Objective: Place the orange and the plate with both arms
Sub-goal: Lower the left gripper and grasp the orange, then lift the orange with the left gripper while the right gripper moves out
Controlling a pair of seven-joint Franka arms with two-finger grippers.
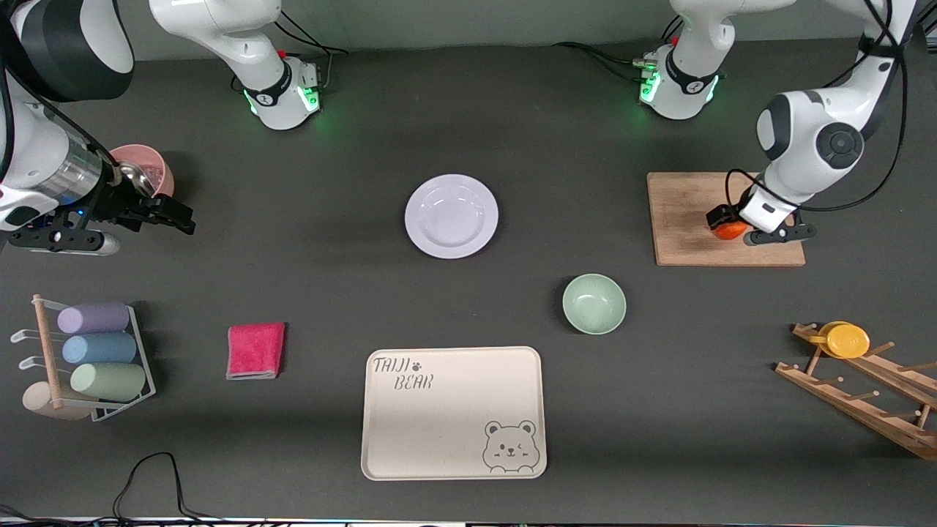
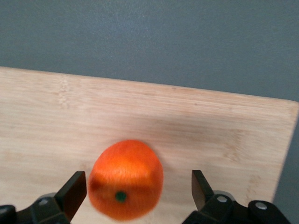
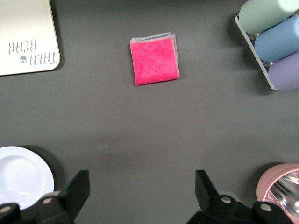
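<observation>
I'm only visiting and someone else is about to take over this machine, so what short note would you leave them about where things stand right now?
Left gripper: open, fingers either side of the orange on the wooden cutting board; not yet closed on it.
Right gripper: open, holding nothing, above the bare table beside the pink bowl, at the right arm's end.
Plate: mid-table, untouched, farther from the front camera than the bear tray.
Done: nothing placed.
Left: grasp the orange, pick up the plate, place both.
</observation>
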